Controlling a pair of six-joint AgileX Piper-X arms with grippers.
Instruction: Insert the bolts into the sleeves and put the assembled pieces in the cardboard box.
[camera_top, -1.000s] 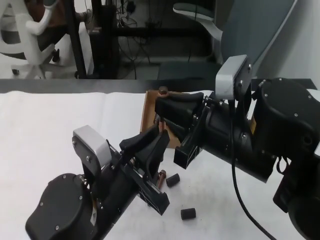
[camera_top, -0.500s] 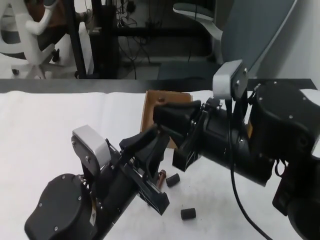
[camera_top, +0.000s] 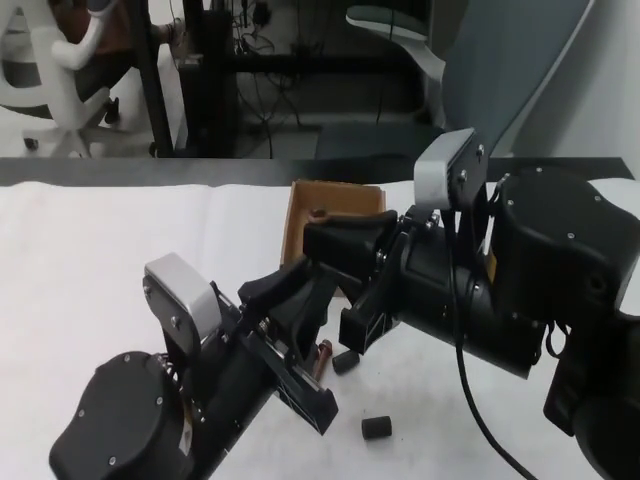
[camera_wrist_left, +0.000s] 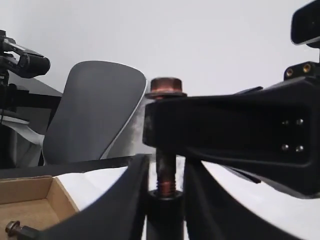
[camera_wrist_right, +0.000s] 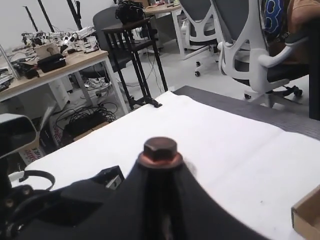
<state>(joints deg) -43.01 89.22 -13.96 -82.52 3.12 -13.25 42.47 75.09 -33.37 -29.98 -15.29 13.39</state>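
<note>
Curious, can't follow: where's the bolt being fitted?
Left wrist view: the bolt is pinched in the right claw, its tip at the sleeve in the left claw.

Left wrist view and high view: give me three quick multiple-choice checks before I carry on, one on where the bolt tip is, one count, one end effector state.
1. Where is the threaded tip of the bolt?
A. In the cardboard box
B. On the floor
C. At the mouth of the sleeve held by the left end effector

2. How many loose sleeves lie on the bench near the arms?
A. None
B. Two
C. Five

3. What is the right end effector doing?
A. Shut on the bolt
B. Open and empty
C. Shut on the box

Answers:
1 C: the left wrist view shows the threads meeting the sleeve's top.
2 B: the high view shows a second one nearer the camera.
3 A: it clamps the shank just under the head.
</note>
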